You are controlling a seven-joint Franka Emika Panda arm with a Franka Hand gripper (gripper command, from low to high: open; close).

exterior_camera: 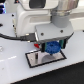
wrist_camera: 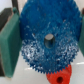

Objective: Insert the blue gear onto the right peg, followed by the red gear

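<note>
While the end effector [exterior_camera: 51, 44] hangs low over the grey base plate [exterior_camera: 35, 59] on the white counter [exterior_camera: 15, 70], its teal pads [wrist_camera: 9, 39] are clamped on the rim of the blue gear [wrist_camera: 47, 42], a dark post showing in the centre hole. Just beside it, the red gear [wrist_camera: 61, 78] peeks in, blurred. Black cable [exterior_camera: 10, 36] trails nearby.
</note>
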